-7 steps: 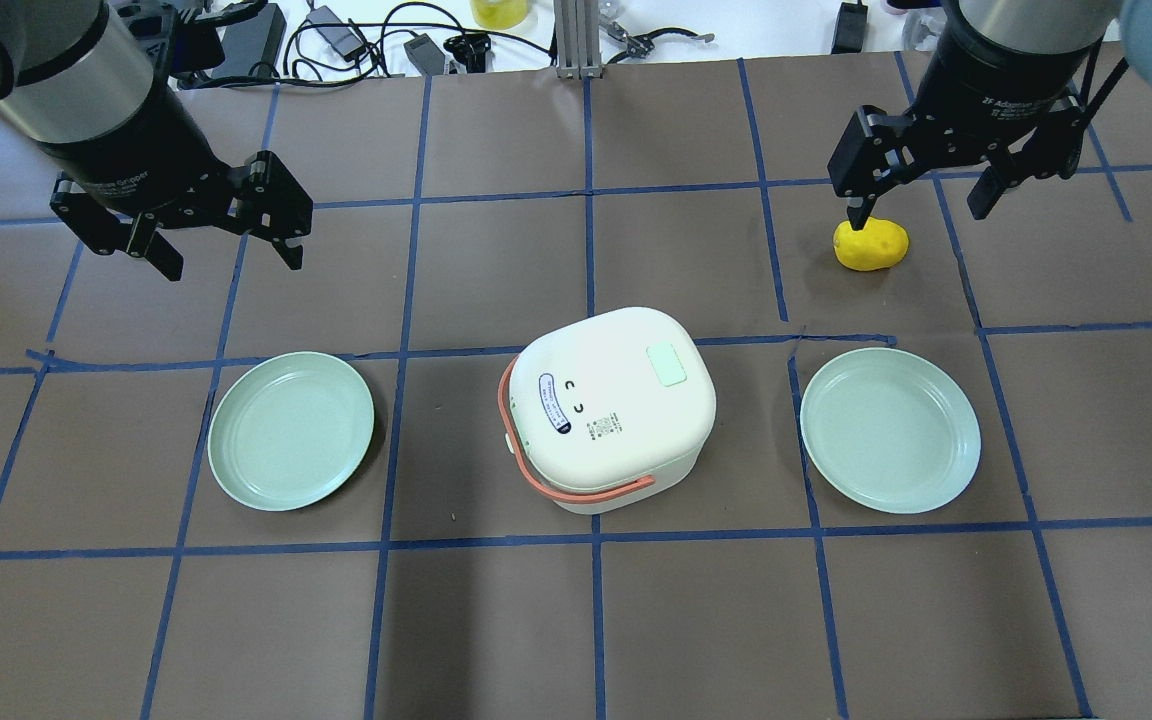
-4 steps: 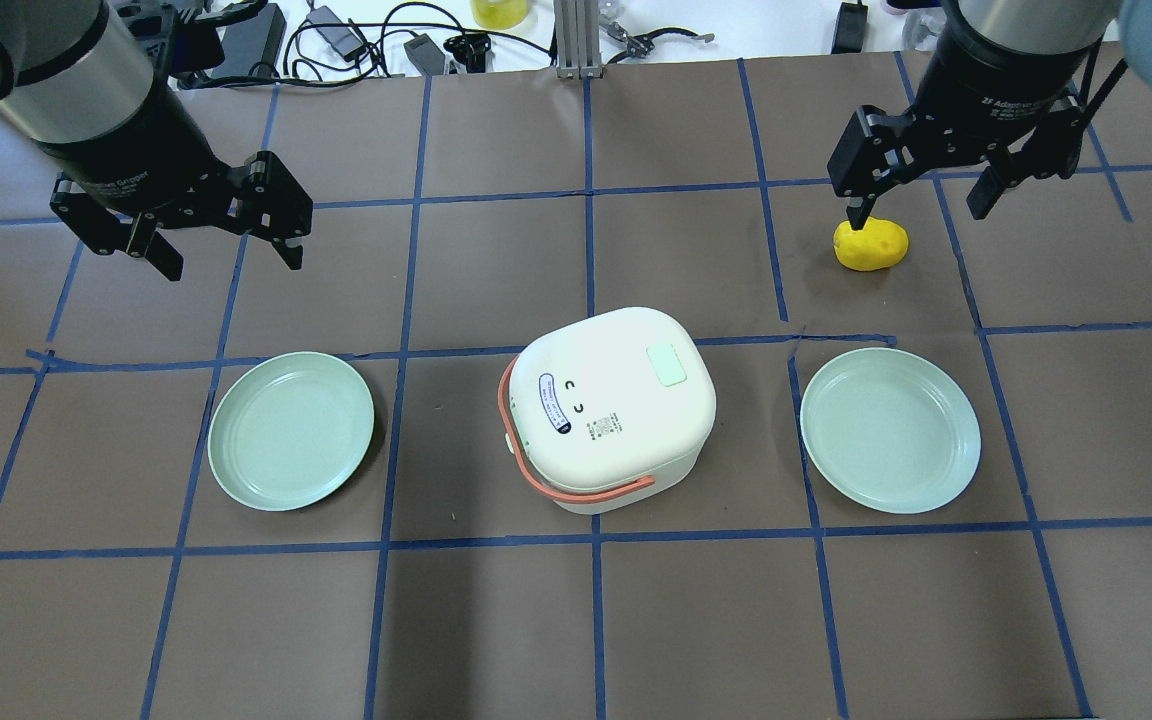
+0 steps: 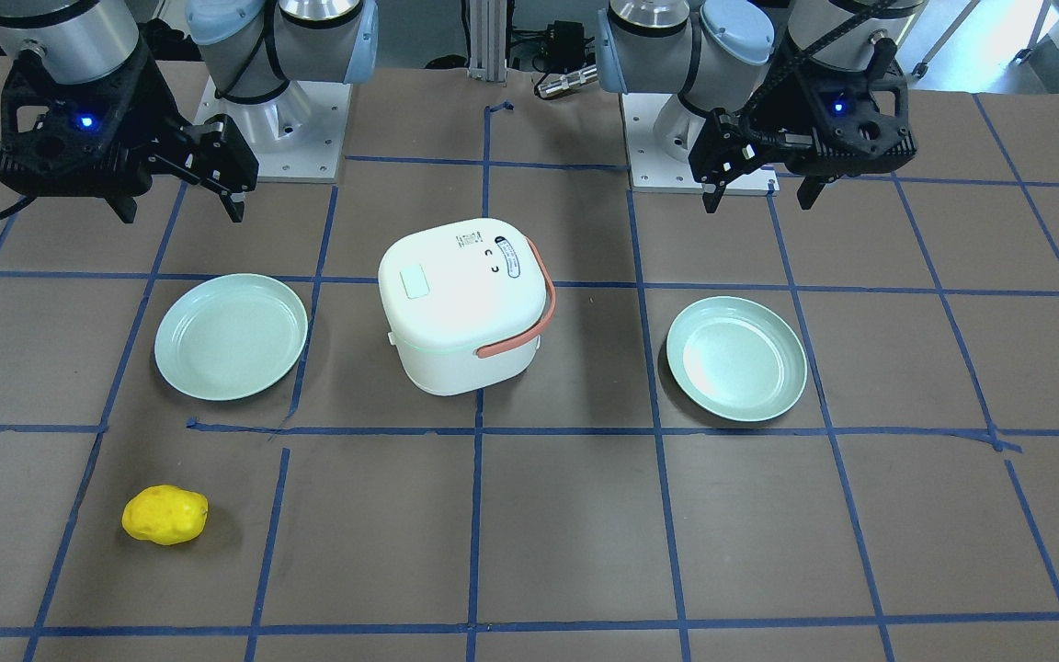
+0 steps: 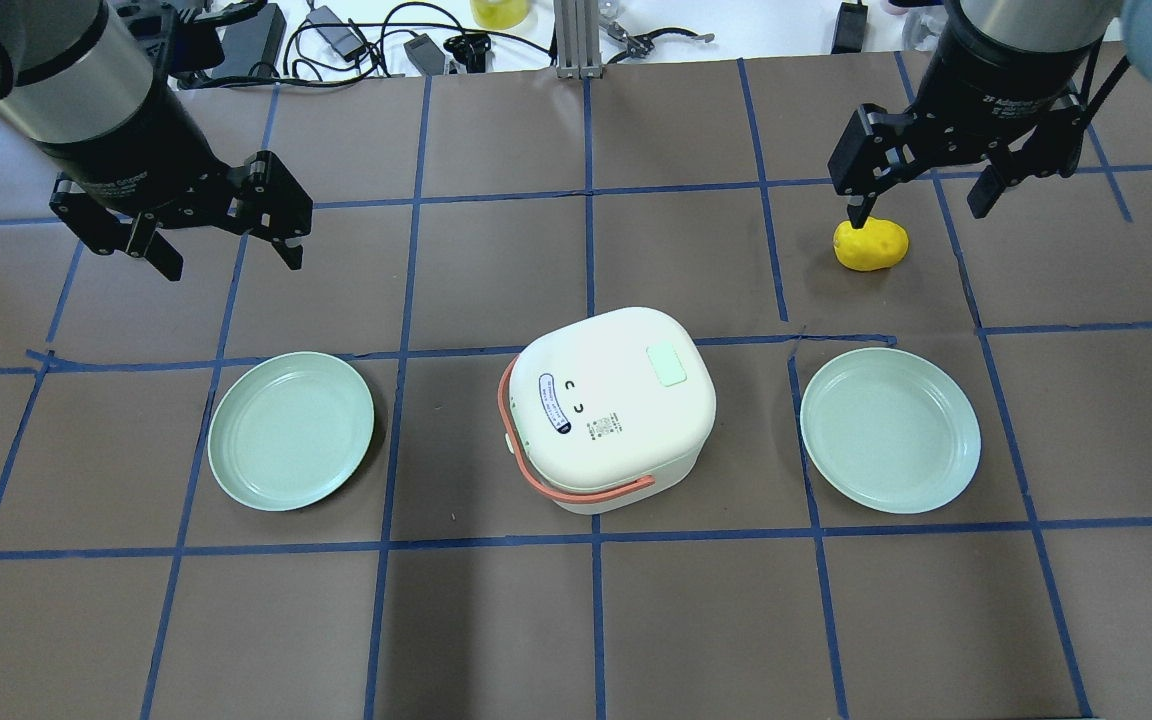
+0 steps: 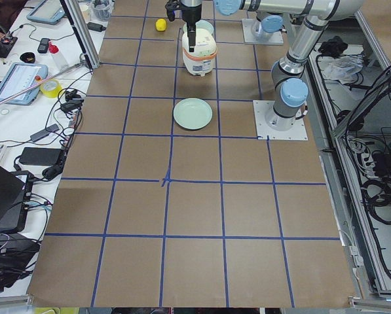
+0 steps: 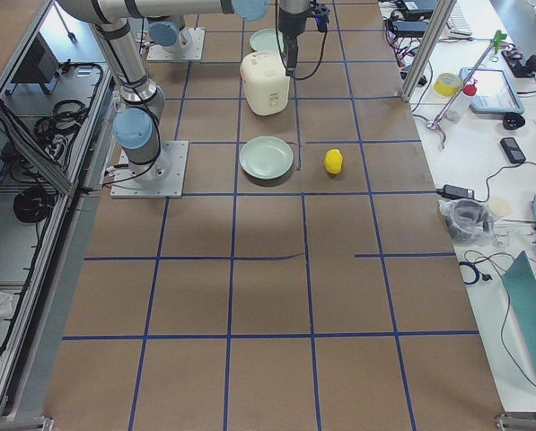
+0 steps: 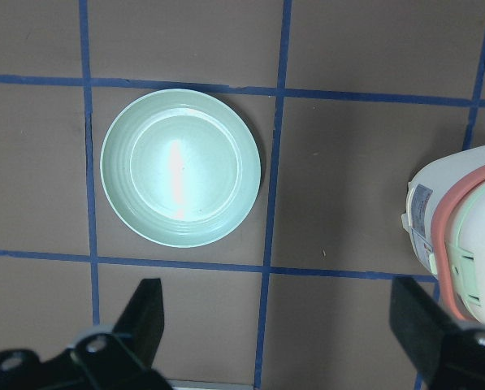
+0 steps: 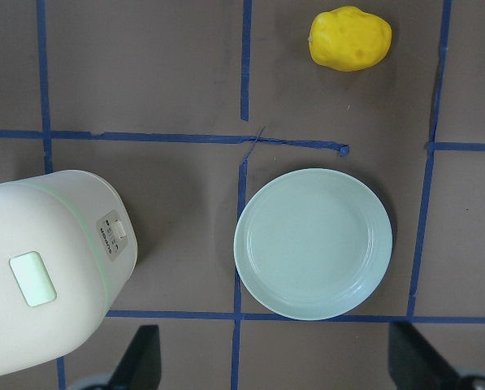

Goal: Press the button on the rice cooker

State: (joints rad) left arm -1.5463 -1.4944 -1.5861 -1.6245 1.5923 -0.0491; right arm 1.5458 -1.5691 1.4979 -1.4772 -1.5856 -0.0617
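The white rice cooker (image 4: 616, 410) with a coral handle stands at the table's middle, lid shut. A pale green square button (image 4: 666, 365) sits on its lid; it also shows in the front view (image 3: 414, 281) and the right wrist view (image 8: 32, 279). A small latch (image 8: 114, 231) shows on its side. My left gripper (image 4: 233, 262) is open and empty, high above the table, behind and left of the cooker. My right gripper (image 4: 918, 215) is open and empty, high at the back right. Neither touches the cooker.
A pale green plate (image 4: 291, 430) lies left of the cooker, another (image 4: 891, 430) right of it. A yellow potato-like lump (image 4: 871, 245) lies on the table below the right gripper. Cables and tools lie beyond the far edge.
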